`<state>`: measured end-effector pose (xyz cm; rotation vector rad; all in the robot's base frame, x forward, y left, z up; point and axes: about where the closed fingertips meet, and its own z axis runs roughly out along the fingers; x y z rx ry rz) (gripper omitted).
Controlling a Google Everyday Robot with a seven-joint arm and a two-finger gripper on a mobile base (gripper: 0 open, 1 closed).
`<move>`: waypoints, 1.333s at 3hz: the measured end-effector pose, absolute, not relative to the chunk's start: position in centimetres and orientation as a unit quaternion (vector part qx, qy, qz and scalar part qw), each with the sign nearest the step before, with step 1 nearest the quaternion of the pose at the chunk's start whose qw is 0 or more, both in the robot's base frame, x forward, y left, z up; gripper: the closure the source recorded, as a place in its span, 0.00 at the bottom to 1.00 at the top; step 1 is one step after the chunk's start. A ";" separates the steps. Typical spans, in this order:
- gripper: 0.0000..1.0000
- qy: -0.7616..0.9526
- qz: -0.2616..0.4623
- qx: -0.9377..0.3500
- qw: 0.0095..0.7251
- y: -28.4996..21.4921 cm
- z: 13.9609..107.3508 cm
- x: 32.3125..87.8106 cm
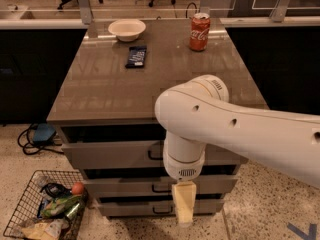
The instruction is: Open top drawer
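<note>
1. The cream end effector [183, 206] hung low, pointing down before the two lower drawer fronts [125, 185]; whether it was spread or closed could not be told.
2. A wire basket [22, 199] sat on the floor at left.
3. The top drawer [110, 155] lay just above the end effector, under the worktop [110, 89] edge, its black handle [151, 154] partly behind the arm.
4. Farther back stood a dark snack bar [136, 56], bowl [127, 30] and Coca-Cola can [199, 32].

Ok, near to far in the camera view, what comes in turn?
Gripper, hanging low before the lower drawers → top drawer front → dark packet on the countertop → white bowl near the far edge. Red can left out: its depth overlaps the packet's.
</note>
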<state>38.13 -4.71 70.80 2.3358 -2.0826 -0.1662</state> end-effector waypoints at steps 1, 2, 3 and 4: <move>0.00 -0.665 -0.053 0.745 0.004 -4.7 70.8 38.1; 0.00 -0.663 -0.059 0.746 0.009 -3.9 69.6 38.9; 0.00 -0.654 -0.067 0.753 0.018 -2.0 66.3 41.5; 0.00 -0.650 -0.073 0.756 0.018 -1.7 65.5 42.2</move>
